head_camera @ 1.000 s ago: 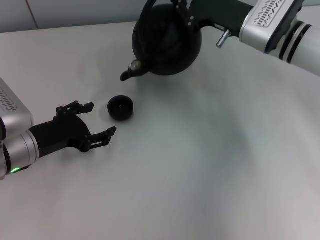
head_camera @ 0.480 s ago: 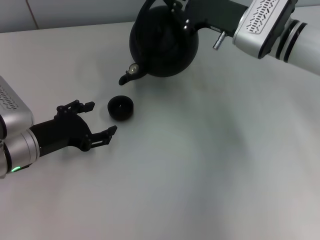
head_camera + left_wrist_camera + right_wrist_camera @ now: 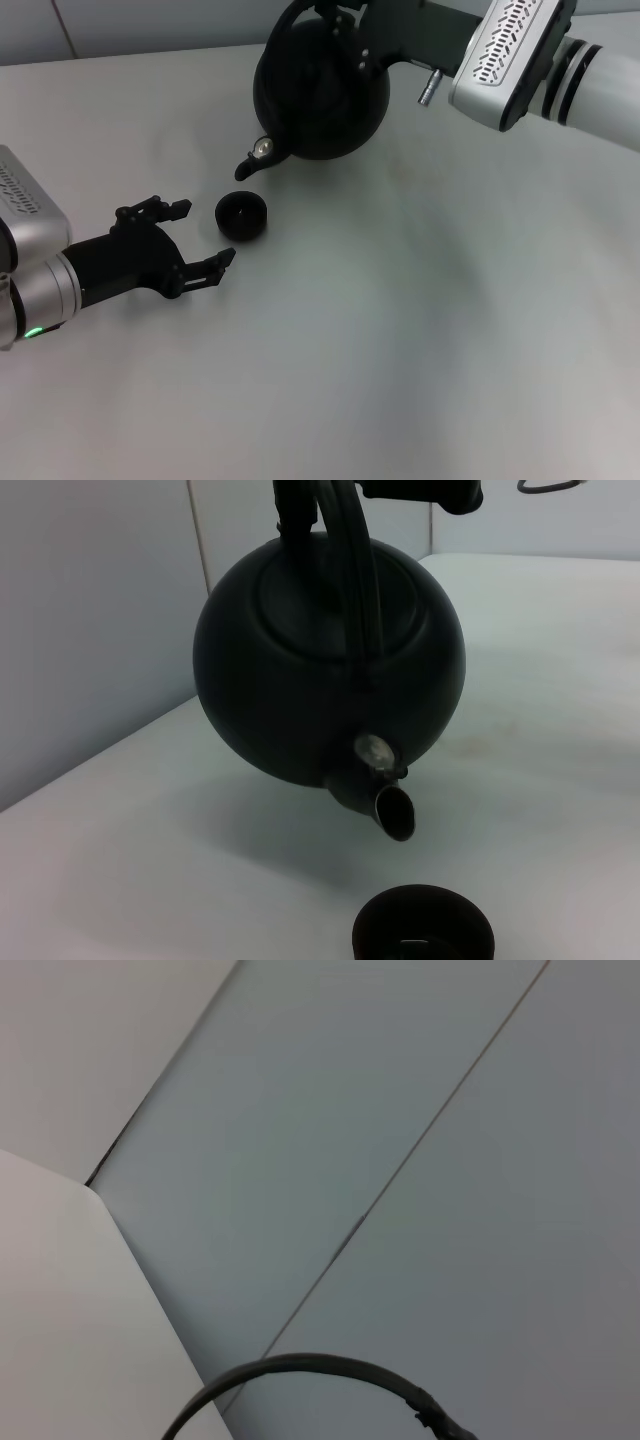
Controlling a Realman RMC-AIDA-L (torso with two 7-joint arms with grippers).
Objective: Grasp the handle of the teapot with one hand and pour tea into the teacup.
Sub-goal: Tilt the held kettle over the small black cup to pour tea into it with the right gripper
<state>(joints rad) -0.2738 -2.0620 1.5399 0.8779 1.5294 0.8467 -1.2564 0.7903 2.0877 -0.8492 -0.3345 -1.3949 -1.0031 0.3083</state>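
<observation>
The round matte-black teapot (image 3: 320,90) hangs in the air at the back, tilted with its short spout (image 3: 250,165) pointing down toward the teacup. My right gripper (image 3: 340,18) is shut on the arched black handle (image 3: 290,15) at the pot's top. The small black teacup (image 3: 241,215) stands on the table just below and in front of the spout. My left gripper (image 3: 195,238) is open, low over the table just left of the cup, not touching it. The left wrist view shows the pot (image 3: 330,670), its spout (image 3: 385,810) and the cup (image 3: 423,930) below. The right wrist view shows only the handle's arc (image 3: 320,1375).
The white table (image 3: 420,330) stretches out to the right and front. A pale wall (image 3: 400,1110) stands behind the table's back edge.
The right arm has carried the teapot lower and to the left, bringing the spout closer over the teacup. The left gripper has barely moved.
</observation>
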